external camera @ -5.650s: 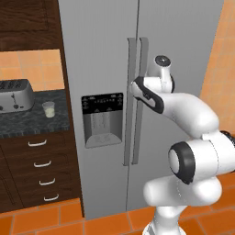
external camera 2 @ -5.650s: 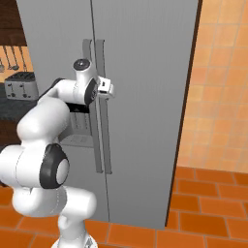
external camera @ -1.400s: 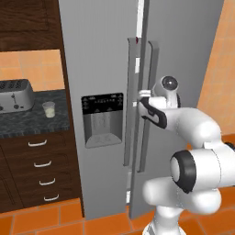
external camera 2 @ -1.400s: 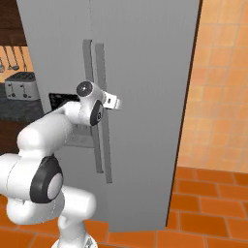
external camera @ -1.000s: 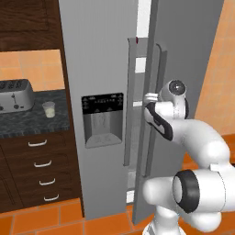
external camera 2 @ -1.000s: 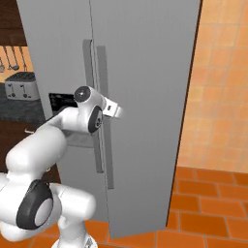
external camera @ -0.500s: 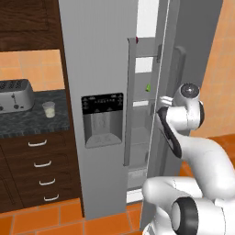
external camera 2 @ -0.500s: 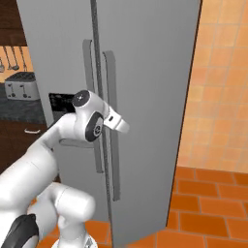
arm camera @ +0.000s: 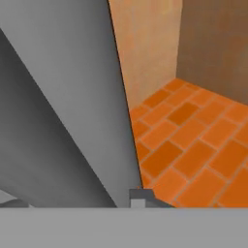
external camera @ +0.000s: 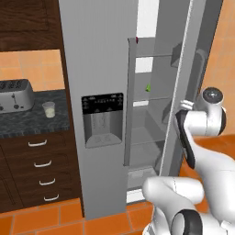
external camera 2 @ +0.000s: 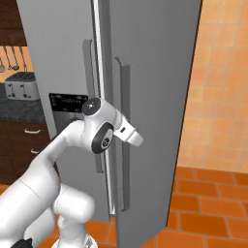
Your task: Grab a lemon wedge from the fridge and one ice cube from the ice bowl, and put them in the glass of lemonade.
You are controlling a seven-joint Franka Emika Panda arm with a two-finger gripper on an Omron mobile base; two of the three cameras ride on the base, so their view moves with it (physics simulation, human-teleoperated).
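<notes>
The grey fridge [external camera: 98, 55] has its right door [external camera: 193, 69] swung open, baring the shelves. A tiny yellow-green lemon wedge [external camera: 148, 87] lies on an upper shelf. My gripper [external camera 2: 137, 139] is at the outer face of that door, beside its long handle [external camera 2: 123, 97]. In the hand view one dark fingertip [arm camera: 140, 195] rises against the door's edge [arm camera: 121, 97], and I cannot make out how the jaws stand. The glass of lemonade [external camera: 48, 109] stands on the dark counter left of the fridge. The ice bowl and ice cube are out of view.
A silver toaster [external camera: 13, 95] sits on the counter [external camera: 27, 121] to the left of the glass, above dark drawers [external camera: 39, 165]. Orange floor tiles [external camera 2: 213, 203] spread to the right of the open door, with an orange tiled wall [external camera 2: 223, 72] behind.
The right fridge door has swung wider open, and my arm has moved right and back with it. The shelves and the lemon wedge show more fully.
</notes>
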